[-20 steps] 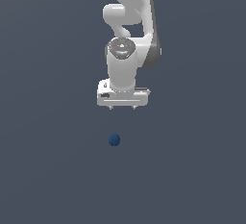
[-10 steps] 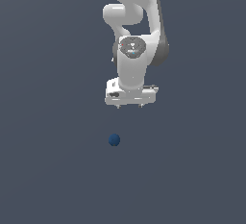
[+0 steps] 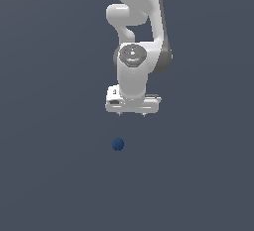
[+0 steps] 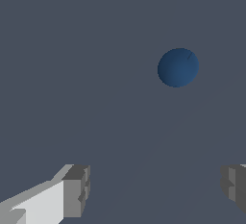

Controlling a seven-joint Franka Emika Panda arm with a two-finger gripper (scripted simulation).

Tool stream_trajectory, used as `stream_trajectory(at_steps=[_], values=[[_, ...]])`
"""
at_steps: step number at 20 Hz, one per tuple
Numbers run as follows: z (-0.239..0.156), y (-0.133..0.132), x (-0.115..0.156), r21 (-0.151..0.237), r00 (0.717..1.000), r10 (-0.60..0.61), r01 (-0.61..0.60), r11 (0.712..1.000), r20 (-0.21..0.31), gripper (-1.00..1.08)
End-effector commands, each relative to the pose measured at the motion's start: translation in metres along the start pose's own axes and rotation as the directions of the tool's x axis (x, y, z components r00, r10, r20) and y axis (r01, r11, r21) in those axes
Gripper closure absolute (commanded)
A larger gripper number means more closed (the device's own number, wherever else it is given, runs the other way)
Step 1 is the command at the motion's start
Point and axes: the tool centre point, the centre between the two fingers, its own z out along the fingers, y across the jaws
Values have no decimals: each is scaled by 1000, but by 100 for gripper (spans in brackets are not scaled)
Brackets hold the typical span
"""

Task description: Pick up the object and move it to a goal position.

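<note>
Fingers stand wide apart and empty because your gripper hangs above the desk, short of the dark blue ball, which rests alone just off its centreline, so you must realign before descending.

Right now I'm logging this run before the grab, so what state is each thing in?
Ball: resting on the surface, free, not held, nothing touching it.
Hand: open, empty, fingers spread wide, hanging above the ball and apart from it.
</note>
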Motion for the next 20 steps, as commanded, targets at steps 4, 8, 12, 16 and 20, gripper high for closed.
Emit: stream_trajectory(at_steps=[4,8,12,16,20], values=[[14,14,26,2,994,111,-111,994,-14,-92],[29,29,50,4,975,219,-219,976,-30,-92],[44,42,69,5,951,307,-307,952,-44,-92],[54,52,82,6,928,368,-368,930,-55,-92],[61,58,90,6,913,403,-403,915,-61,-92]])
